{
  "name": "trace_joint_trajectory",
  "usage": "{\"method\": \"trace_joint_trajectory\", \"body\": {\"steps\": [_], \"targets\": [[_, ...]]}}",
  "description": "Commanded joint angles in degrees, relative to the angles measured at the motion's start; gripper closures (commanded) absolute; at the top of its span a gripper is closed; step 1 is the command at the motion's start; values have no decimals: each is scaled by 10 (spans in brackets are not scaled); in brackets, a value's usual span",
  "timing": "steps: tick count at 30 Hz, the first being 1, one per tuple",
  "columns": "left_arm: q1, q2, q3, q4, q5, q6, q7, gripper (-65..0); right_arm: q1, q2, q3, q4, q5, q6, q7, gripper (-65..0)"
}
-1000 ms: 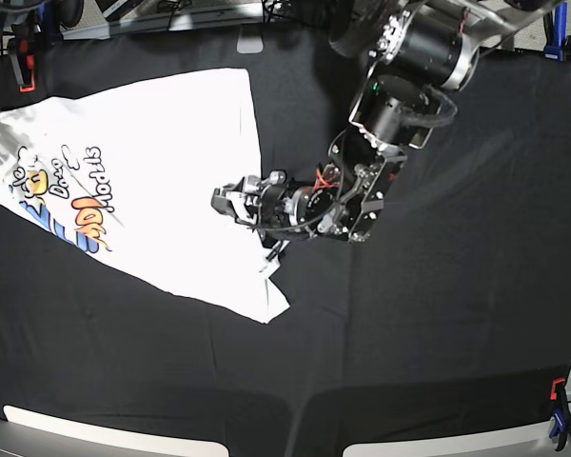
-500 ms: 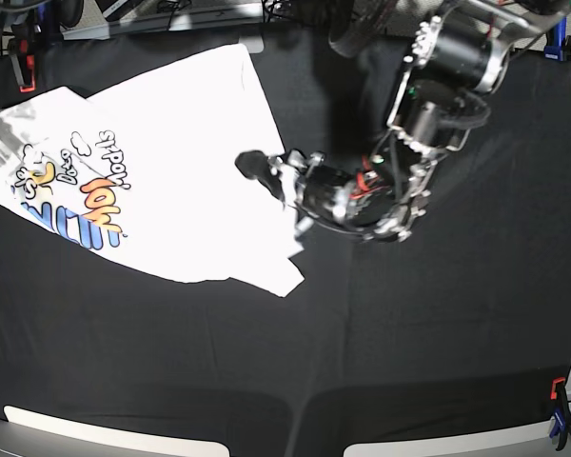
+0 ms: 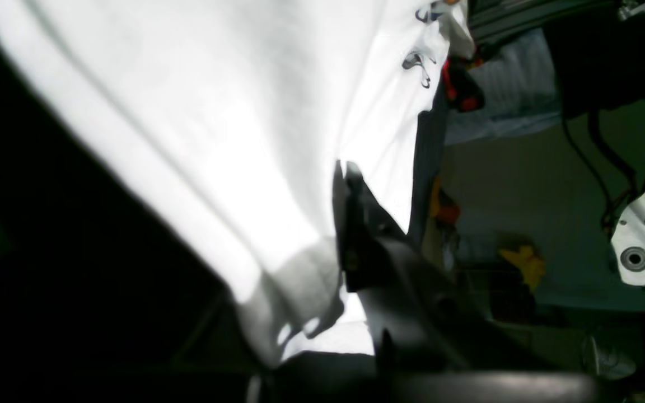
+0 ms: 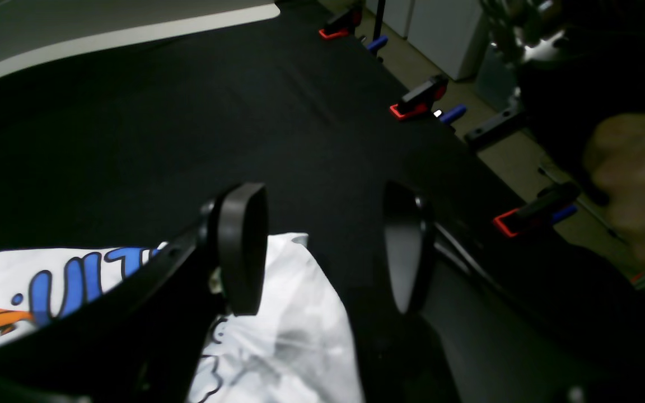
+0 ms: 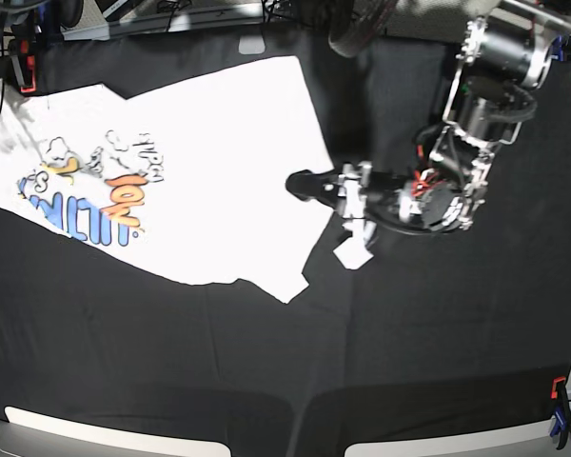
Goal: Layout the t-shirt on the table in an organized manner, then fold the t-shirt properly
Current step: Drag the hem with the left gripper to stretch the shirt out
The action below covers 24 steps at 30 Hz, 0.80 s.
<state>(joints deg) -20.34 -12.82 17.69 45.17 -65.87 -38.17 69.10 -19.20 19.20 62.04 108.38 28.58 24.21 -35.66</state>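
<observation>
On the black counter, the t-shirt lay spread across the 10 o'clock quarter of the base view, print side up with the lettering toward 9 o'clock. The left tool was clamped shut on the t-shirt's hem edge at about 3 o'clock of the garment. The right tool stood wide and held nothing, poised above a white corner of the fabric near clips.

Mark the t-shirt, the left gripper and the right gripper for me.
t-shirt (image 5: 219, 143): base view, plain white middle of the cloth.
left gripper (image 5: 347, 205): base view, jaw tips shut on the t-shirt's edge.
right gripper (image 4: 322, 246): right wrist view, the gap between its open pads.
</observation>
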Motion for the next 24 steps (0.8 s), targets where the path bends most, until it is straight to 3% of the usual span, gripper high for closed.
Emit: {"method": "trace_joint_trajectory", "body": {"steps": [1, 9, 13, 18, 24], "targets": [[16, -40, -1, -4, 77, 43, 38, 0, 2, 13, 5, 9, 6, 0, 11, -321], [74, -150, -1, 84, 77, 43, 45, 0, 2, 13, 5, 9, 66, 0, -21, -321], [131, -186, -1, 118, 50, 45, 46, 0, 2, 13, 5, 9, 79, 1, -32, -321], [192, -186, -1, 160, 46, 43, 58, 0, 2, 13, 5, 9, 79, 3, -32, -321], [205, -129, -1, 283, 67, 40, 27, 0, 2, 13, 5, 9, 78, 15, -32, -321]]}}
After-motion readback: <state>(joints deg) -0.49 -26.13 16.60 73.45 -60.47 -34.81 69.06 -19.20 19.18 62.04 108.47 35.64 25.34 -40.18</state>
